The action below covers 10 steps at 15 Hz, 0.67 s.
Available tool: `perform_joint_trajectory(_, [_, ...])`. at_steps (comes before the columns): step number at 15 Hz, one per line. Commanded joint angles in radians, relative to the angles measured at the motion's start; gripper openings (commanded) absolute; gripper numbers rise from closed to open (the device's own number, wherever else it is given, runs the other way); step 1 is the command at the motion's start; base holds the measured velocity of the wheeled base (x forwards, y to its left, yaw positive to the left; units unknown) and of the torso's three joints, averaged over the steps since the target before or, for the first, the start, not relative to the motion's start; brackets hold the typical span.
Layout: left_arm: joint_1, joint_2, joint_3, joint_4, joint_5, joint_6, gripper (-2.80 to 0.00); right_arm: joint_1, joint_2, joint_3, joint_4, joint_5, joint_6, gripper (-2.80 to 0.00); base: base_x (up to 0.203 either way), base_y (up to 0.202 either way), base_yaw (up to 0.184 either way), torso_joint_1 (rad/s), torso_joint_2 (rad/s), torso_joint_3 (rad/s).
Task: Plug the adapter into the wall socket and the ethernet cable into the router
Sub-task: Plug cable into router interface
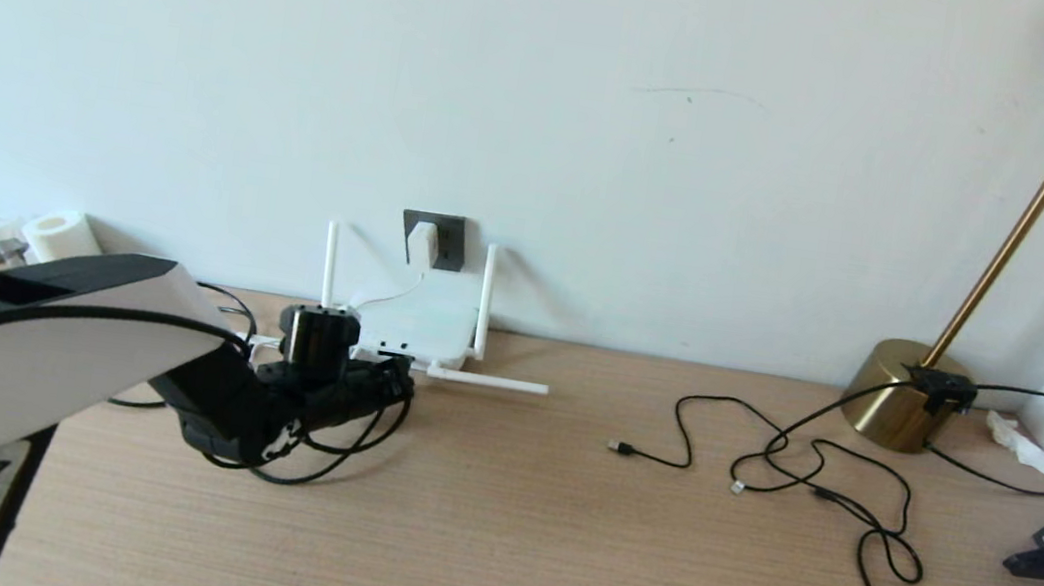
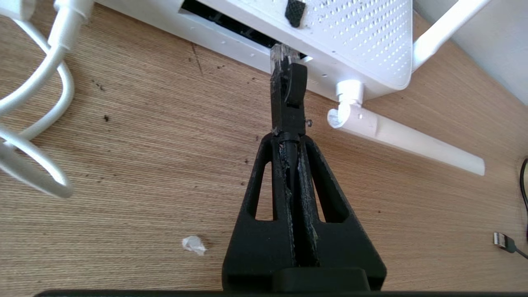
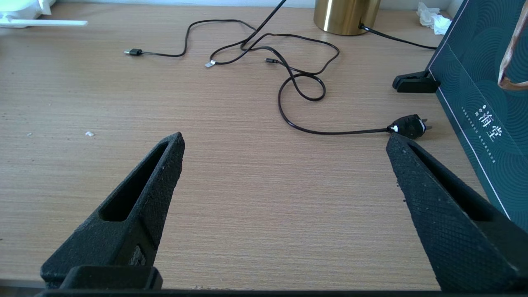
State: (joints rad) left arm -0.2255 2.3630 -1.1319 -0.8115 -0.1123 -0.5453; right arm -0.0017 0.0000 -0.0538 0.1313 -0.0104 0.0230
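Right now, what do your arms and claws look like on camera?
Left arm: white shell over black joints, black cables looped alongside, a handwritten label strip near its base. Left claw and right claw: matte black, long tapered triangular fingers with slot cutouts and textured faces.

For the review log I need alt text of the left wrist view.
The left gripper is shut on the ethernet cable, whose clear-tipped plug sits at the dark port slot of the white router. A white cord loops across the wooden desk beside it.
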Motion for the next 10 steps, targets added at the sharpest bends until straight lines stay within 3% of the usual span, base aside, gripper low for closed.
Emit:
perform_joint_trajectory(1, [-0.003, -0.002, -0.002, -0.005, 0.000, -0.004, -2.80, 0.000, 0.002, 0.000, 0.001, 0.000, 0.000, 0.00, 0.000, 0.000, 0.000, 0.000, 0.00, 0.000])
perform_joint_trajectory(10, [-0.008, -0.008, 0.004, -0.005, 0.002, -0.004, -2.80, 0.000, 0.002, 0.000, 0.001, 0.000, 0.000, 0.00, 0.000, 0.000, 0.000, 0.000, 0.00, 0.000])
